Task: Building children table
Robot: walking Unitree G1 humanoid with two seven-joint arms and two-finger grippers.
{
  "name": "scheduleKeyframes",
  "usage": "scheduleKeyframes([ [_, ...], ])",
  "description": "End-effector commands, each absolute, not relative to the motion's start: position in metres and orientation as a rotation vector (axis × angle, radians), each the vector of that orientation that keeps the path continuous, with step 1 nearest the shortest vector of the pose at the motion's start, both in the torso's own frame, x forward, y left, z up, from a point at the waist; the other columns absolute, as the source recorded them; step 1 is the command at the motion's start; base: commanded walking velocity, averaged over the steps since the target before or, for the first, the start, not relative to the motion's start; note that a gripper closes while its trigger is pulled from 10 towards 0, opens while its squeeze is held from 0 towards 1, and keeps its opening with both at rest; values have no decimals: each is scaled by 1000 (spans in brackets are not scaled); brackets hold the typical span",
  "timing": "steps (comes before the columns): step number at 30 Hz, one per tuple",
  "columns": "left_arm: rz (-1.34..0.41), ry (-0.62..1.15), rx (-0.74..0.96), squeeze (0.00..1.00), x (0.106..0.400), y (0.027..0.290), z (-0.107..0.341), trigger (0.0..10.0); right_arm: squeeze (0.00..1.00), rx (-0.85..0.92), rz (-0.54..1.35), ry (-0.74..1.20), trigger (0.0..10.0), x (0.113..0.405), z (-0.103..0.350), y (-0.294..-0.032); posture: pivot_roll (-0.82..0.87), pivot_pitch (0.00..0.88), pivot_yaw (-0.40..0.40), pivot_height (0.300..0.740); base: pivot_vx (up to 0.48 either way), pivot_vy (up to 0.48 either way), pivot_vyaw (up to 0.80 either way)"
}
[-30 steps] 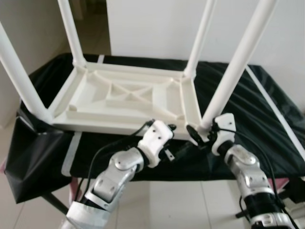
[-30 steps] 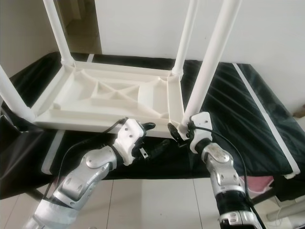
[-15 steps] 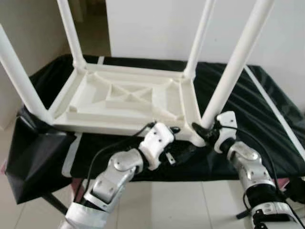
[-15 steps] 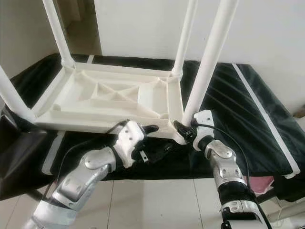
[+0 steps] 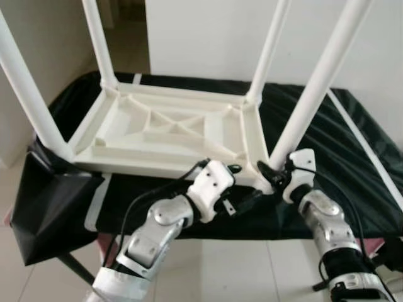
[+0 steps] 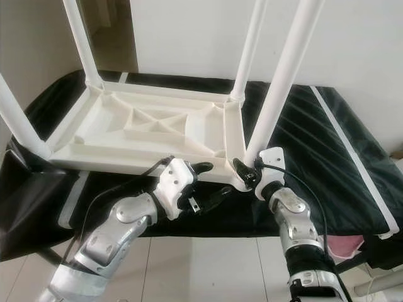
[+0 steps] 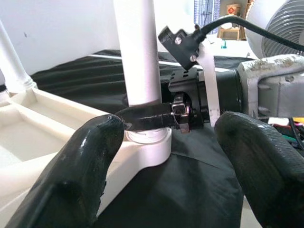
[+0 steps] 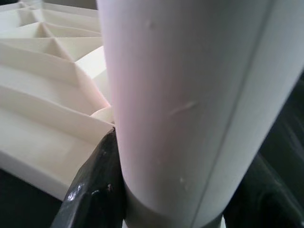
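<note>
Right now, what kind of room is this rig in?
Probably a room in a home, used as an assembly spot. A white plastic children's table lies upside down, legs up, on a worktable draped in black cloth. Behind is a plain white wall; below is a pale tiled floor.

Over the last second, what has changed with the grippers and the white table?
The right gripper has closed in on the near right leg at its base and now clasps it, as the right wrist view confirms. The left gripper has edged a little toward that corner, fingers open. The upturned table and the black cover under it stayed as they were.
</note>
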State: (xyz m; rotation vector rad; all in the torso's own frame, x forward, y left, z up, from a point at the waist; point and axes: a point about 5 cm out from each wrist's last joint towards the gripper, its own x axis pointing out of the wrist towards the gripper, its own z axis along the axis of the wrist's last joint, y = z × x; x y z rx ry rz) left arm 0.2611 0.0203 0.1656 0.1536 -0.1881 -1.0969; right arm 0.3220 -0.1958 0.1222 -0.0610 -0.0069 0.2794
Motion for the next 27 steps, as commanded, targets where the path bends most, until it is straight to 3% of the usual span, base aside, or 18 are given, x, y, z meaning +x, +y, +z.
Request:
scheduleKeyframes([
  [1, -1021, -181, 152, 0, 264, 21, 161, 10000, 0, -72, 162, 56, 10000, 316, 111, -210, -49, 54, -84, 740, 0, 0, 0],
  [7, -1045, -172, 140, 0, 263, 20, 159, 10000, 0, -35, -87, 62, 10000, 304, 105, -207, -55, 49, -71, 740, 0, 0, 0],
  [12, -1055, -182, 148, 0, 264, 19, 161, 10000, 0, -4, -172, 64, 10000, 301, 102, -203, -51, 40, -66, 740, 0, 0, 0],
  [15, -1053, -192, 171, 0, 271, 22, 163, 10000, 0, 54, -282, 61, 10000, 299, 99, -185, -56, 20, -56, 740, 0, 0, 0],
  [21, -1052, -197, 188, 0, 273, 20, 162, 10000, 0, 106, -250, 67, 10000, 304, 102, -165, -63, 9, -51, 740, 0, 0, 0],
  [27, -1055, -194, 157, 0, 272, 14, 164, 10000, 0, 97, -194, 53, 10000, 303, 107, -163, -64, 12, -49, 740, 0, 0, 0],
])
